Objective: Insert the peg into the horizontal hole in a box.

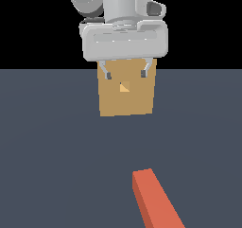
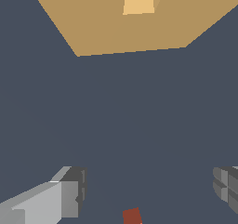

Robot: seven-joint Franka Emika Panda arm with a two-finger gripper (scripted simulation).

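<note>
A white and grey two-fingered claw (image 1: 125,74) is seen in the exterior view at the end of a pale grey robot arm (image 1: 124,19), held high in front of a plain tan-brown square block (image 1: 126,87). The fingers are spread wide, with nothing between them and nothing gripped; the finger at the exterior view's left (image 1: 107,73) and its partner (image 1: 144,71) frame the upper part of the block's face. A small square opening (image 1: 124,86) is seen in the middle of that face, with a lighter yellow triangle inside it, just below the level of the fingertips.

A long, thin, square-section bar (image 1: 156,201) is laid on the dark grey-blue floor (image 1: 52,142), well apart from the claw and nearer the camera, towards the exterior view's right. Only its orange-red part is shown (the rest is cut off by the frame edge). Its visible end is pointed roughly towards the block, with bare floor between them.

In the wrist view the same wide spread is confirmed: one grey finger (image 2: 51,200) and the other (image 2: 228,183) are set far apart, and a small red end of the bar (image 2: 132,216) is seen on the floor between them. The tan block (image 2: 116,28) and its opening (image 2: 138,0) are shown beyond, apart from the bar.
</note>
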